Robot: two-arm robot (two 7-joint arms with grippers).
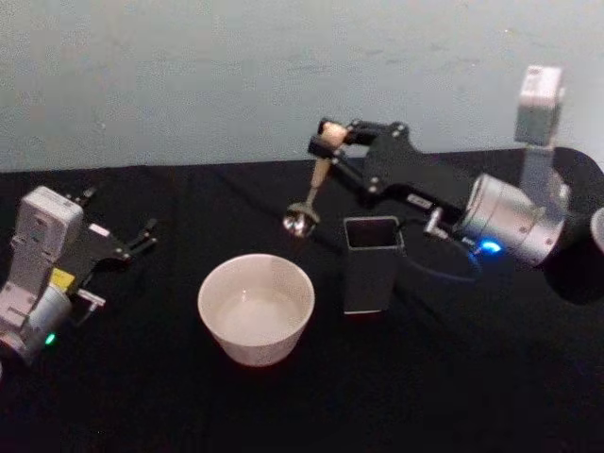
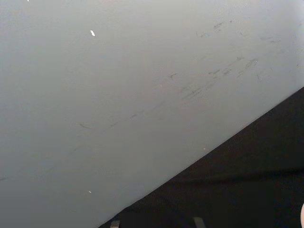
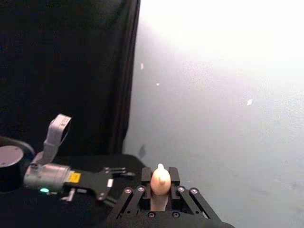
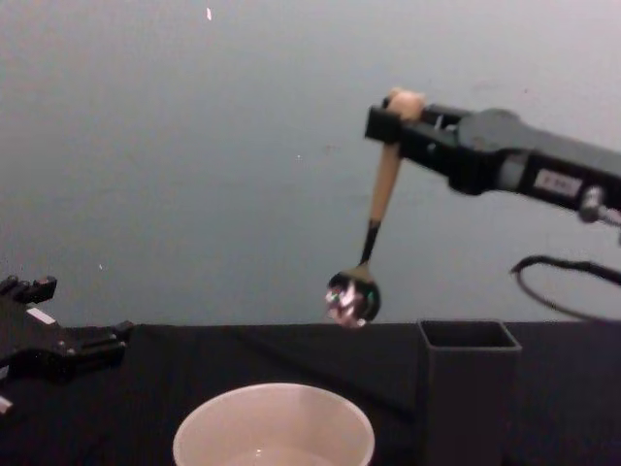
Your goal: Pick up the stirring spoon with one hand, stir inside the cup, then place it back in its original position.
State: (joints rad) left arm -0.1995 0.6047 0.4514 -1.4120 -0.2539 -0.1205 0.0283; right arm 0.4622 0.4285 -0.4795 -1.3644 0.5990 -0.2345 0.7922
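My right gripper (image 1: 327,143) is shut on the top of the stirring spoon (image 1: 314,189), whose beige handle hangs down and ends in a shiny round bowl (image 4: 352,298). The spoon hangs in the air, above and behind the cream-white cup (image 1: 256,307) and left of the dark grey square holder (image 1: 372,261). From the chest view the spoon bowl is well above the cup (image 4: 274,436) rim. The handle knob (image 3: 160,179) sits between the right fingers. My left gripper (image 1: 142,237) is parked at the left above the table, open and holding nothing.
A black cloth covers the table (image 1: 453,377), with a pale wall behind it. A cable (image 4: 553,282) loops near the right arm behind the holder (image 4: 466,388). A pale round object (image 1: 597,229) sits at the far right edge.
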